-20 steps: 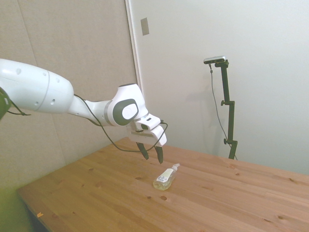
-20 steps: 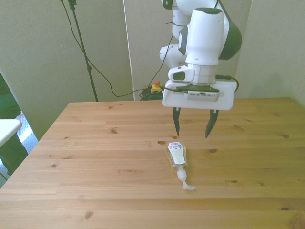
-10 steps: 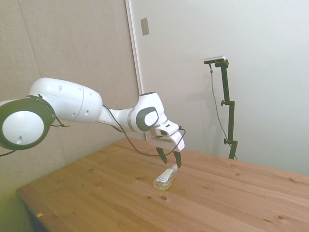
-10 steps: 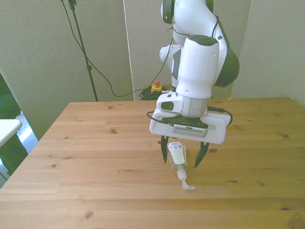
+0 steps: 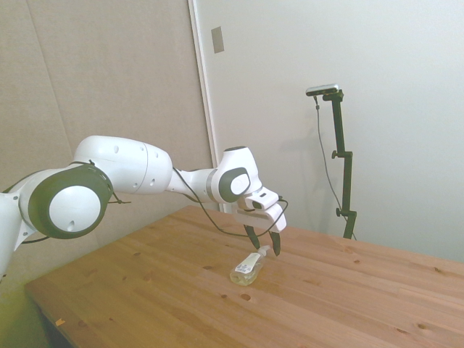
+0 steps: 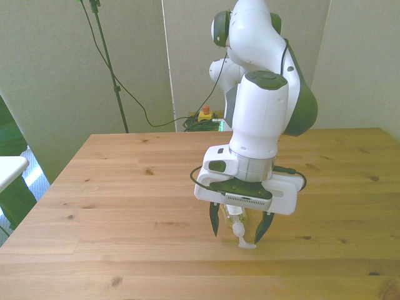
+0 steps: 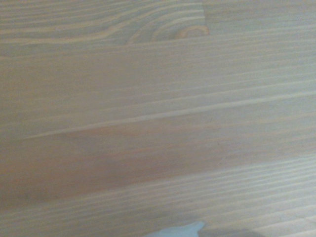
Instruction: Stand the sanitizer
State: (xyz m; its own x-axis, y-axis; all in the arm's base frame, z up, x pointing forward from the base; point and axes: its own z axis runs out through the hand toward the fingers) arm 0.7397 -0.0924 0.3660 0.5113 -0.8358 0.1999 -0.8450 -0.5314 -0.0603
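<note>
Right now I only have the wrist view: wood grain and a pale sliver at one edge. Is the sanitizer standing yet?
Observer: No. In the side view the sanitizer lies on its side on the table.
Operator: Where is the hand?
Observer: The front view shows the hand low over the bottle's pump end, one finger on either side of it.
Operator: Closed on it?
Observer: No, it is open. In the front view a gap shows between each finger and the pump.
</note>
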